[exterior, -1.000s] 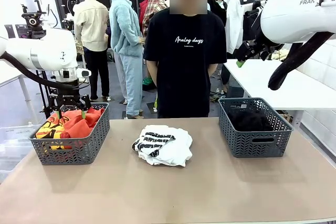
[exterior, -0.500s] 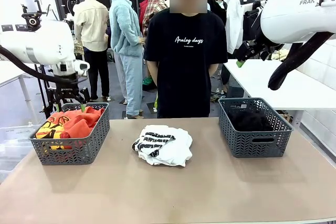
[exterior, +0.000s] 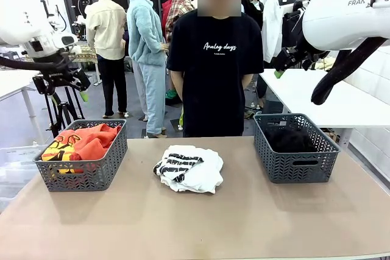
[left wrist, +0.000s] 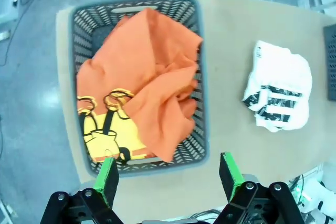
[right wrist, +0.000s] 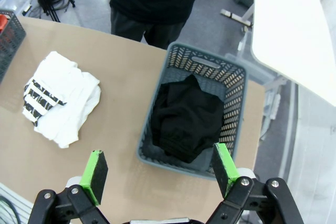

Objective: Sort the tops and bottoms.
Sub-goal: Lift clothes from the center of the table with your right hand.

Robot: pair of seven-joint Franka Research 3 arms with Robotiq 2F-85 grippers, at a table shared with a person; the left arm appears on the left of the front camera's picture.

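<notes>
Bright, even light is falling from overhead.
Floor (left wrist: 37, 100) is glaring at 9 o'clock; wrist-view edges are bending.

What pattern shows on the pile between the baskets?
The pile is white, part black-striped; left wrist view best.

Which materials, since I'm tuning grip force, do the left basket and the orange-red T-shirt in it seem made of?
The left basket looks like rigid dark grey plastic, matt: a regular moulded lattice holding its shape. The orange-red T-shirt looks like soft matt cloth, perhaps cotton knit: it lies in loose folds.
</notes>
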